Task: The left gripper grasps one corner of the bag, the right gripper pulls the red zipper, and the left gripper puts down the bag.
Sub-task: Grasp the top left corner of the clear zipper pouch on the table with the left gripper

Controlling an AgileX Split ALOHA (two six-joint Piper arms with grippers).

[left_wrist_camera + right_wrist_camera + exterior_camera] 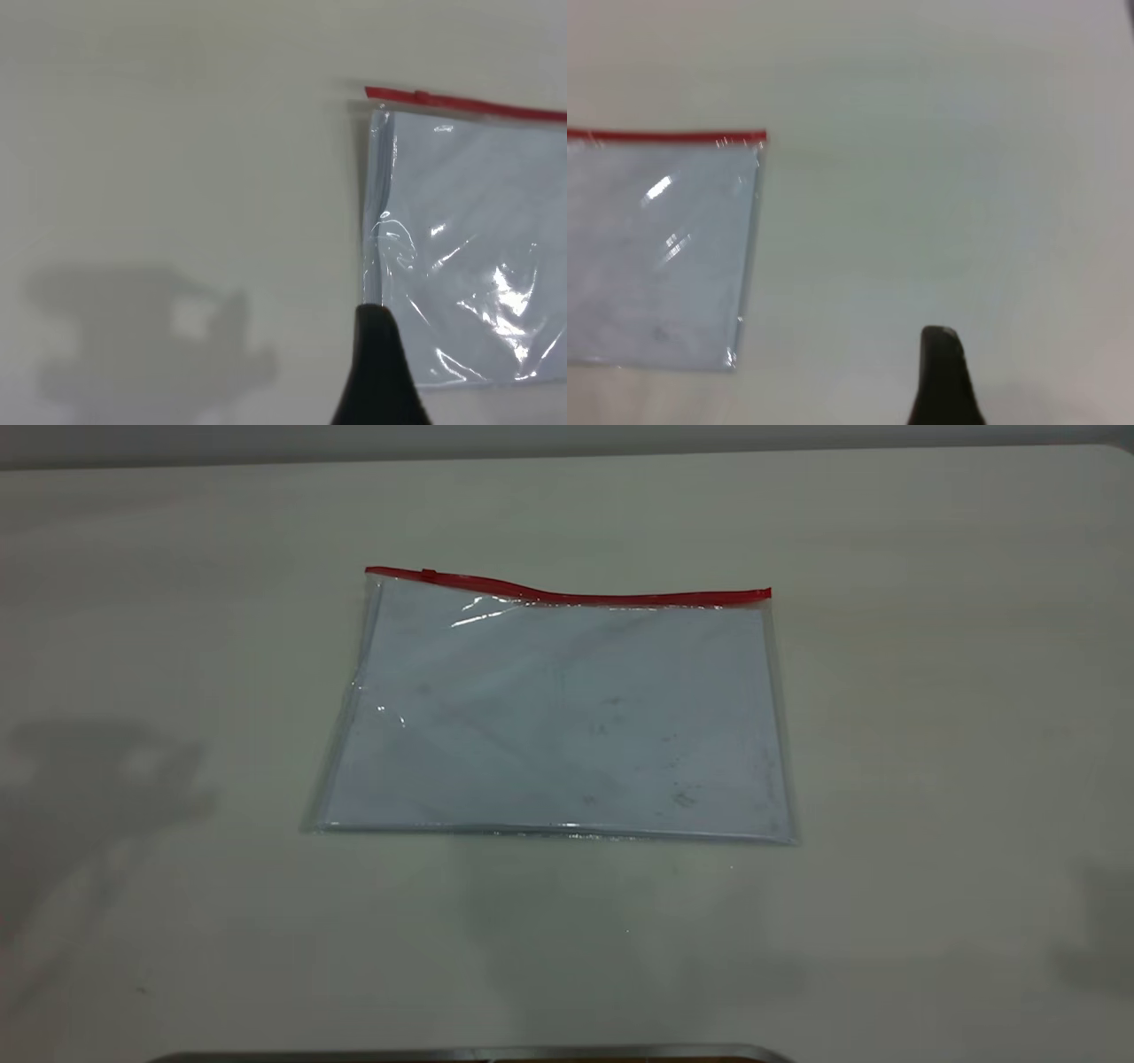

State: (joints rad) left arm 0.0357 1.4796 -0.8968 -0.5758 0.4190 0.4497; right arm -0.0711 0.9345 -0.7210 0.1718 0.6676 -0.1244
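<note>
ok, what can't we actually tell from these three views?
- Left gripper: only one dark finger shows in the left wrist view, the rest is cut off by the frame edge; open or shut is unclear.
- Right gripper: the same in the right wrist view.
- Both arms: outside the exterior view; only shadows fall on the table.
- Bag: contents unreadable through smudges and glare.

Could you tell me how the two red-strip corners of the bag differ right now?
The left corner has the slider tab close beside it; the right corner has none near it. The zipper runs wavy and slightly raised out from the left corner, while it lies straight toward the right corner. The left corner sits slightly farther from the camera than the right corner. Both lie on the table, with neither gripper touching them.
</note>
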